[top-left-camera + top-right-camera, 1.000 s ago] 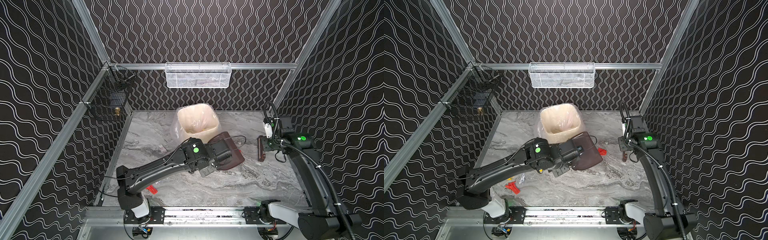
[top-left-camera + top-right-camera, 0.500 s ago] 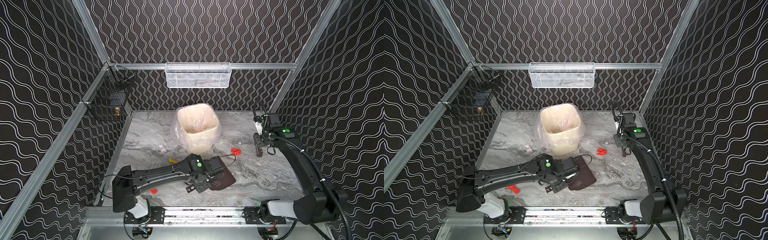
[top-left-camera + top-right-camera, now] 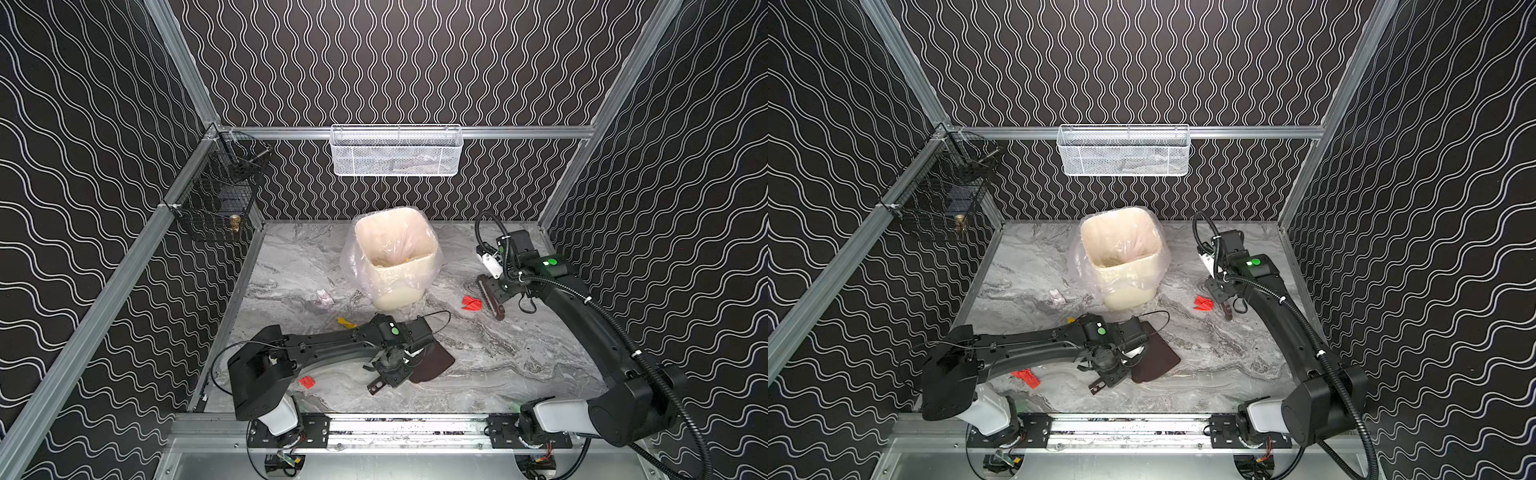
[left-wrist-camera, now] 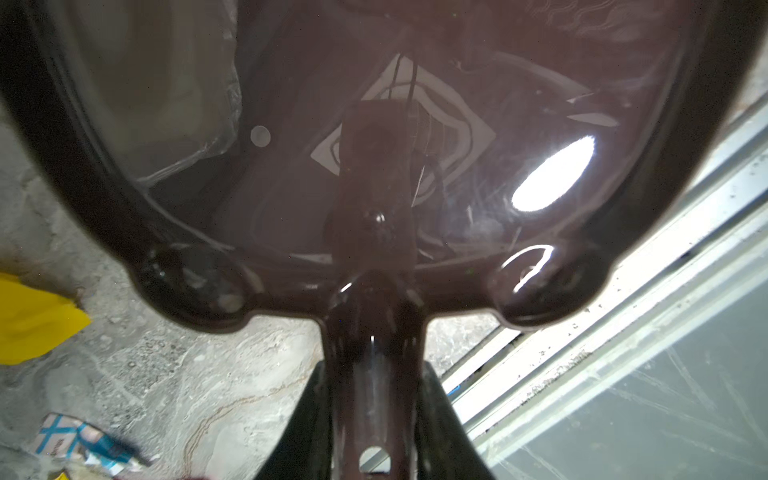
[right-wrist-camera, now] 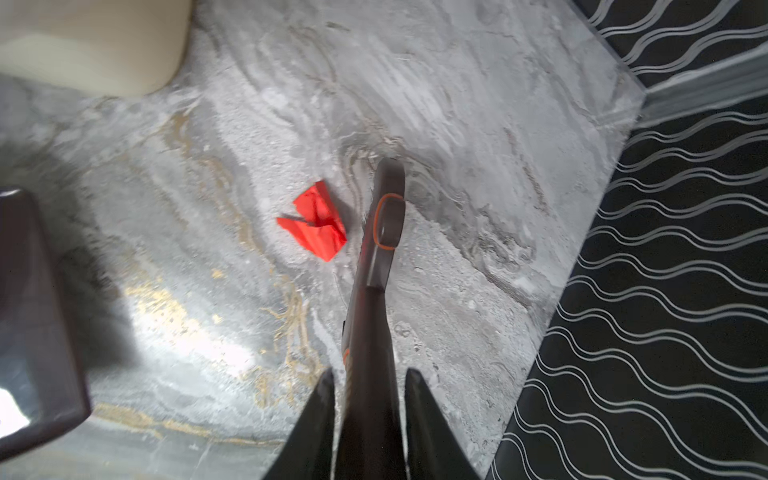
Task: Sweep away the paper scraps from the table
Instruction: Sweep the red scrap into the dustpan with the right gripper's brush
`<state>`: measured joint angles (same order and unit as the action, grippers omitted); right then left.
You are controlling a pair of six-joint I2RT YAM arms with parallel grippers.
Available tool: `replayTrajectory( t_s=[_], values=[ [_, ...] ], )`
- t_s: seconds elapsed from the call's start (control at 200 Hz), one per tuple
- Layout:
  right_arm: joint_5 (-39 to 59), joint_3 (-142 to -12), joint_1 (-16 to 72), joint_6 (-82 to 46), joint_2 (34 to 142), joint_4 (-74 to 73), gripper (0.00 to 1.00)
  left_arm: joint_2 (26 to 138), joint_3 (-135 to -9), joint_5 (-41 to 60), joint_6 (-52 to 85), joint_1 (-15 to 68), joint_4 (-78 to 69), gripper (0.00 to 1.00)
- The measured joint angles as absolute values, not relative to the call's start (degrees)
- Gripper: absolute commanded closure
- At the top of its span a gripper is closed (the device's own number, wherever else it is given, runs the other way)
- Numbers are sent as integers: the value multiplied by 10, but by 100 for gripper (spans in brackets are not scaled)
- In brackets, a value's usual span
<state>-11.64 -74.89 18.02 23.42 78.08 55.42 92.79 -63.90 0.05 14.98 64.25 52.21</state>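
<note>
Left fingers (image 4: 299, 440) clamped narrow on the dustpan (image 4: 374, 166) handle, pan low at the worktop (image 3: 519, 353); yellow scrap (image 4: 33, 324) and blue-marked white scrap (image 4: 79, 440) near its rear. Right fingers (image 5: 316, 432) closed on the brush (image 5: 374, 311), red scrap (image 5: 318, 224) just beside its head (contact unclear). Second red scrap (image 3: 306, 381) beneath the left arm (image 3: 332, 349). Lined bin (image 3: 399, 286) at the back, contents unclear. Black wavy walls (image 3: 415, 62) around.

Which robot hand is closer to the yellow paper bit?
Left. The left gripper, holding the dustpan, sits near the yellow scrap; the right gripper, holding the brush, is far across the table.
</note>
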Motion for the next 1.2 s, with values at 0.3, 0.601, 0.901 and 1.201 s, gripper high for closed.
replayTrajectory(
  t_s=[0.3,0.601,0.901,1.201],
  values=[
    [-99,-736,248,236,747,610,100,937,-615,19,149,625,510,100],
    [-90,-751,362,199,737,676,100,949,-608,34,144,618,501,100],
    [-134,-804,391,156,742,724,100,964,-619,47,130,605,497,100],
    [-142,-807,367,155,795,716,100,987,-637,62,114,596,494,100]
  ],
)
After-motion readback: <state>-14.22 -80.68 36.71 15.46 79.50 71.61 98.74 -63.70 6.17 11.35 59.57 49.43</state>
